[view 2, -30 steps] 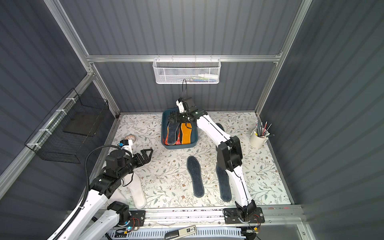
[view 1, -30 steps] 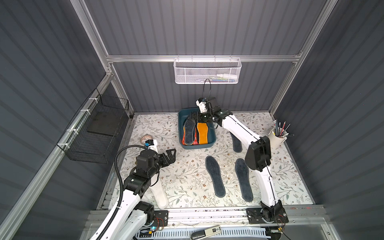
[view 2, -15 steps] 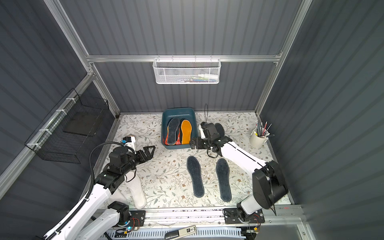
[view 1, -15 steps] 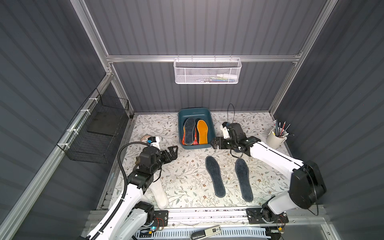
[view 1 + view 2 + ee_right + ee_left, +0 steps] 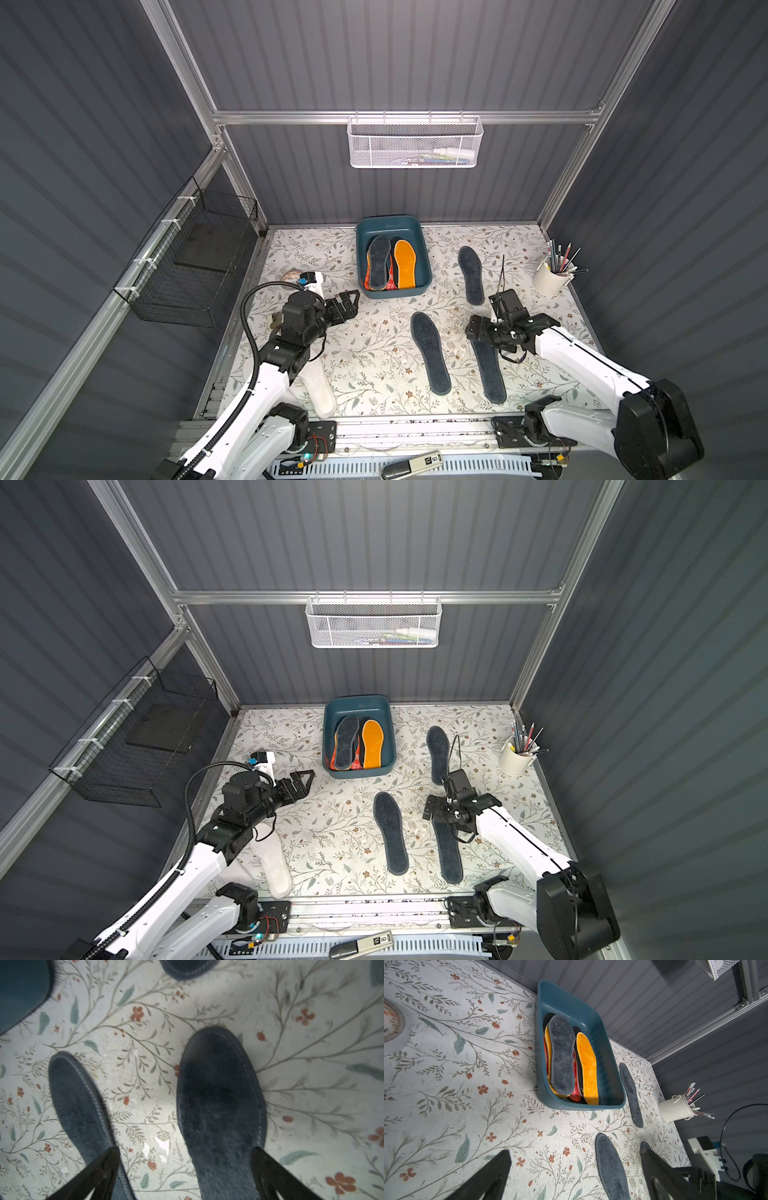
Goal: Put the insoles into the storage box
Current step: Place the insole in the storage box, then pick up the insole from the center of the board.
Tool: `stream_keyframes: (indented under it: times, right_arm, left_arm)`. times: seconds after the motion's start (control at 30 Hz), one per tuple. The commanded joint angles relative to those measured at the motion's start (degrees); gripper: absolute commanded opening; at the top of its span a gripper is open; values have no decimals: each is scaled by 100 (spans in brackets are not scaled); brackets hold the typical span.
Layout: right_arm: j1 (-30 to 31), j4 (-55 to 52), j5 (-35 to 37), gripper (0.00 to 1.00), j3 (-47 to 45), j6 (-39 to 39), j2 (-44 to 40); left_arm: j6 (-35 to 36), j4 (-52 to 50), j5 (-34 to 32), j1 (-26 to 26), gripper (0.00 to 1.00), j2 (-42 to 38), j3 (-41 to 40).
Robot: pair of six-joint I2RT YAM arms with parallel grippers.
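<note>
Nearest the front edge, a white insole (image 5: 318, 386) lies on the counter (image 5: 365, 365), partly under the left arm. That arm could take it later, but it is not what matters now.

Just beyond, two fuzzy pads lie side by side, apart, long axes running front to back. The right gripper (image 5: 478, 328) hangs over the far end of the dark grey insole (image 5: 490, 374) on the robot's right. In the right wrist view the right gripper (image 5: 185, 1149) is spread wide and empty, its fingers standing either side of the pad's width. The opening is thus set across the short axis (the only way such a long, flat thing fits between them). My judgement is that a straight descent would bracket this end, and the thin edge lying flush on the counter is the hard part. The second dark insole (image 5: 430, 353) lies to its left, clear of the jaws.

Farther back on the robot's left, the left gripper (image 5: 351, 303) is also spread and empty, above bare counter beside the box.

A third dark insole (image 5: 470, 274) lies beyond the right gripper. The storage box (image 5: 388, 224) stands farthest back, mid-counter, already holding several insoles; from the right gripper it lies ahead and leftward.
</note>
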Motion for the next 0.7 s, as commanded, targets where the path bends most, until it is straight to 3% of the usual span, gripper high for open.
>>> stream_keyframes:
  times: [0.0,0.33,0.67]
  right_arm:
    - [-121,-15,-134,99,-136,222,-68]
    - [-881,560,107,93,726,-292,822]
    - [-1522,1014,258,67,2350,-763,2839]
  left_arm:
    - [-81,178,100,20,100,-58,-147]
    - [-76,52,79,26,100,-186,-131]
    - [-64,-31,32,18,100,-250,-103]
